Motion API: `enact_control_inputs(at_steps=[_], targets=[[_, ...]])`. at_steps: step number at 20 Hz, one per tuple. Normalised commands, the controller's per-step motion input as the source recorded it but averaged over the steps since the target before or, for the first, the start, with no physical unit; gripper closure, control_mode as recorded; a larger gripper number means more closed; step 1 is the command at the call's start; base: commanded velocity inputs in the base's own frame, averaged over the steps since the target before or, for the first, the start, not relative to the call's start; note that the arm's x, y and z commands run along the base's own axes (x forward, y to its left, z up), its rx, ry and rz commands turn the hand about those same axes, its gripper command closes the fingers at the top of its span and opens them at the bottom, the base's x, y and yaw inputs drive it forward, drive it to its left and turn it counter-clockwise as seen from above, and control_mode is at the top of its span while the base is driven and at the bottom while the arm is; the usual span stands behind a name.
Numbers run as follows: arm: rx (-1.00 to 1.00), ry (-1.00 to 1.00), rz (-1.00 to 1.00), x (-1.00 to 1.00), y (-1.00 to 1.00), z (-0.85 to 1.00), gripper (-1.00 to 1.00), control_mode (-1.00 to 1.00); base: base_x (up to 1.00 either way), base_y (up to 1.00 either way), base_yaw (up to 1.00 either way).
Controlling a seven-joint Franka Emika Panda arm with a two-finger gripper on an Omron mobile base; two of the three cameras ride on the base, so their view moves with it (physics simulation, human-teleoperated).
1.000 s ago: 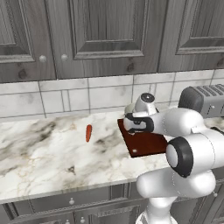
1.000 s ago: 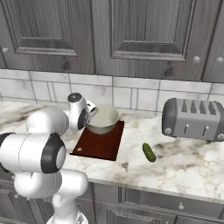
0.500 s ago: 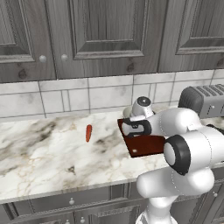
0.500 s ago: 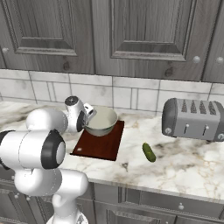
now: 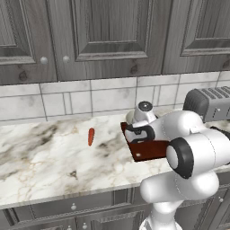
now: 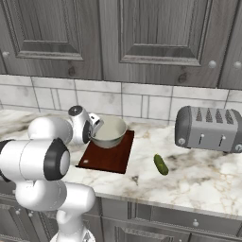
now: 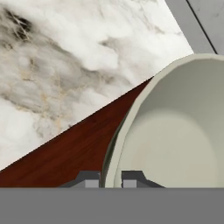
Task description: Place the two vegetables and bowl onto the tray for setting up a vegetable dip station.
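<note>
Your pincer (image 7: pixel 110 178) is clamped on the bowl (image 6: pixel 109 133) rim, bowl directly over the tray (image 6: pixel 108 156); lower straight down, then release.

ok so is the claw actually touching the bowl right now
Touching. In the hand view the claw has one fingertip on each side of the bowl rim, closed on the wall with no gap showing.

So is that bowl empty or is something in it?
Empty: the bowl shows a bare greenish-cream inside, seen from the right base view too.
</note>
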Motion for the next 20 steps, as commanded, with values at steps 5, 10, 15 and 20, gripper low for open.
enact_control_inputs(at_steps=[5,10,15,20], targets=[[-0.04,0.00,0.00,0.01,0.00,0.00,1.00,-1.00,0.00,0.00,0.00],[-0.03,0.00,0.00,0.03,0.01,0.00,1.00,-1.00,0.00,0.00,0.00],[-0.01,0.00,0.00,0.03,0.03,-0.02,1.00,-1.00,0.00,0.00,0.00],[0.00,0.00,0.00,0.00,0.06,-0.08,1.00,-1.00,0.00,0.00,0.00]])
